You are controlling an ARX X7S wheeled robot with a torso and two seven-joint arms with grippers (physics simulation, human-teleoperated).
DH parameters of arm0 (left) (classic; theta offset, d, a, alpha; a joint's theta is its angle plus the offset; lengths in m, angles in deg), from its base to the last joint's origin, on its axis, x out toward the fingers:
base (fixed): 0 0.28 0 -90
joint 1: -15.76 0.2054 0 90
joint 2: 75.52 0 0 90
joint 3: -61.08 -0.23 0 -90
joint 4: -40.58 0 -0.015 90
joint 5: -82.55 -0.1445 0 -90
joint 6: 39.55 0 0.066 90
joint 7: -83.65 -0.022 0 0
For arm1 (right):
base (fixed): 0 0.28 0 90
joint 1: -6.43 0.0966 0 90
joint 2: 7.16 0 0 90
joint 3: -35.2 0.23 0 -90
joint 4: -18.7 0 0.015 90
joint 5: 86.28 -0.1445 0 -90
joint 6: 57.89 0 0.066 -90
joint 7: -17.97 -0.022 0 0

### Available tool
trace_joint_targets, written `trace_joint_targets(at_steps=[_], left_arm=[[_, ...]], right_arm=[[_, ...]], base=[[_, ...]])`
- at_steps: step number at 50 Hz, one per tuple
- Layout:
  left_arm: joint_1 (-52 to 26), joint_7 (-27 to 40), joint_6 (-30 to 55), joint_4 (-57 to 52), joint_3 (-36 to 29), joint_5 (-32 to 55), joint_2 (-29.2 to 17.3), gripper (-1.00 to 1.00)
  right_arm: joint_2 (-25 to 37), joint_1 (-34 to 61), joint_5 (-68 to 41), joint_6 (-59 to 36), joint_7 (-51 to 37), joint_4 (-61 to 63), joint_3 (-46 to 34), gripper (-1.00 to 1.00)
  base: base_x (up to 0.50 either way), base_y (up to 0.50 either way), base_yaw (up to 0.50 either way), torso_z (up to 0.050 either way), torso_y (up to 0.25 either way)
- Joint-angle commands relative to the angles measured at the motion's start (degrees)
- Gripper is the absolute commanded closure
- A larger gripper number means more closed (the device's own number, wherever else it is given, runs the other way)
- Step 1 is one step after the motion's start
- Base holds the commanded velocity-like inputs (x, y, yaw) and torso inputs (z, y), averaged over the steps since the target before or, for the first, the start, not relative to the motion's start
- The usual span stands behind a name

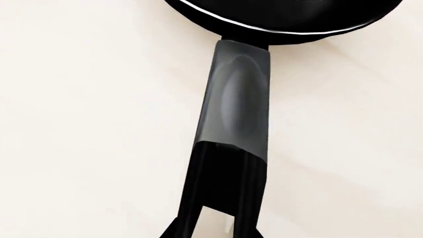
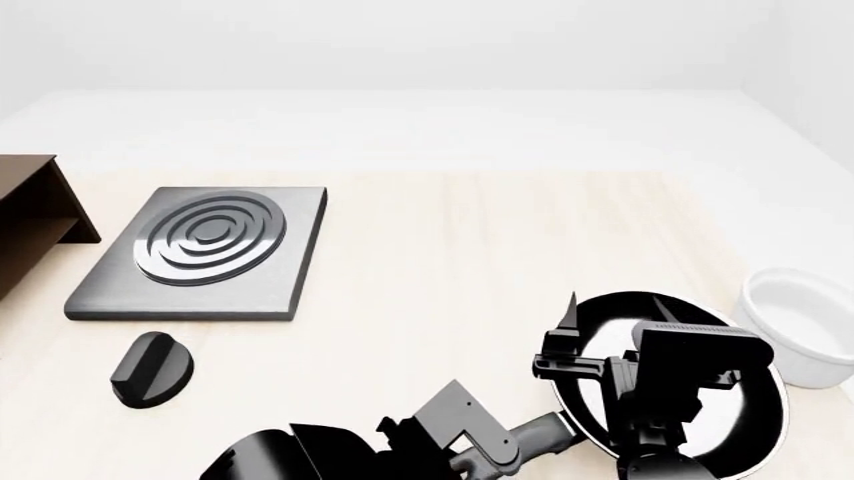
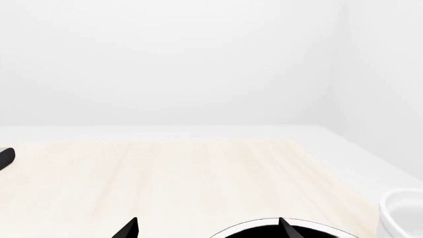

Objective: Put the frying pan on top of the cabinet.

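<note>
Left wrist view: the left gripper (image 1: 221, 218) is clamped on the handle (image 1: 238, 109) of the frying pan (image 1: 284, 15), pan body at twelve o'clock.

Head view: the pan sits at five o'clock near the white bowl (image 2: 801, 325); the cabinet (image 2: 34, 215) lies at nine o'clock, beyond the hotplate (image 2: 200, 255) and knob (image 2: 150, 370). Lift level and high enough to clear both.

Right wrist view: the right gripper (image 3: 205, 229) hangs spread wide, empty, above the pan's rim.
</note>
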Motion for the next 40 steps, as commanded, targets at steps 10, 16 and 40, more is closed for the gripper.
trace_joint_targets(at_steps=[10, 16, 40], left_arm=[[1.9, 2.2, 0.7, -3.5, 1.8, 3.2, -1.3, 1.0], [1.9, 6.0, 1.1, -7.3, 7.2, 4.0, -3.5, 1.0], [-7.8, 19.5, 4.5, -7.4, 36.1, 10.3, -8.2, 1.0]], right_arm=[[0.5, -0.1, -0.5, 0.1, -0.5, 0.5, -0.3, -1.0], [0.7, -0.3, -0.8, 0.2, -0.6, 1.1, -0.3, -1.0], [1.2, -0.2, -1.2, -0.1, -1.5, 2.0, -0.5, -1.0]], base=[[0.0, 0.0, 0.0, 0.0, 0.0], [0.0, 0.0, 0.0, 0.0, 0.0], [0.0, 0.0, 0.0, 0.0, 0.001]])
